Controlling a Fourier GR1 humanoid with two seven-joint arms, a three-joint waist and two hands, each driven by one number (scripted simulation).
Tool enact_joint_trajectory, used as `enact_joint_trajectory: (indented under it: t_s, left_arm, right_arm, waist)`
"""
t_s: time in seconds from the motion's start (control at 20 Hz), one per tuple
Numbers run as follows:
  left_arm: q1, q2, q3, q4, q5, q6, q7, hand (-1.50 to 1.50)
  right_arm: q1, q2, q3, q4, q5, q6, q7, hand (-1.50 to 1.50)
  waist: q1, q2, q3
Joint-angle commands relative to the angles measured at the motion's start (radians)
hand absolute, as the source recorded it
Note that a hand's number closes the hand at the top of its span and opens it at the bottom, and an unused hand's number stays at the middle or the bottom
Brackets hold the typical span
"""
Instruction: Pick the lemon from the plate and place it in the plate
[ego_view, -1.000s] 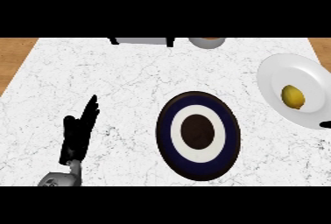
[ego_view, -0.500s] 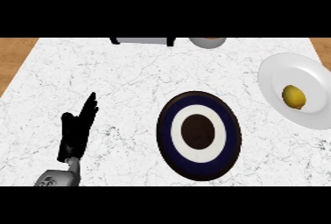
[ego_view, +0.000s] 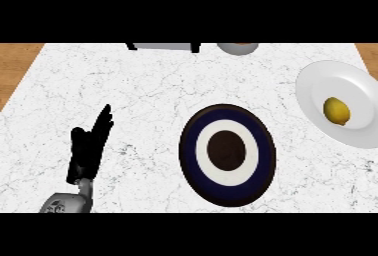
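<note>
A yellow lemon (ego_view: 337, 110) lies on a white plate (ego_view: 317, 90) at the right edge of the marble counter. In the middle sits a plate (ego_view: 193, 150) with a dark blue rim, a white ring and a dark centre, and nothing on it. My left hand (ego_view: 88, 145) rests at the lower left, open with fingers straight and pointing up, well to the left of both plates. The right hand does not show in the head view.
At the counter's far edge stand a grey box-like object (ego_view: 164, 46) and a round grey object (ego_view: 238, 48), both cut by the frame. Wooden floor (ego_view: 15, 60) shows past the counter's left and right edges.
A dark shape at the right edge below the white plate, seen one second ago, is gone from view. The left hand and both plates have stayed put.
</note>
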Motion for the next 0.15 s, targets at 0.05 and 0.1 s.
enact_joint_trajectory:
  t_s: [0.05, 0.1]
  left_arm:
    - [0.003, -0.014, -0.014, -0.017, 0.005, -0.006, 0.024, 0.00]
    - [0.020, -0.012, -0.016, -0.015, -0.016, 0.013, 0.005, 0.00]
  right_arm:
    - [0.019, -0.004, -0.003, 0.001, 0.001, -0.024, 0.001, -1.50]
    - [0.036, -0.016, -0.004, -0.003, 0.002, -0.026, -0.017, -1.50]
  waist:
    - [0.007, 0.000, 0.001]
    - [0.004, 0.000, 0.002]
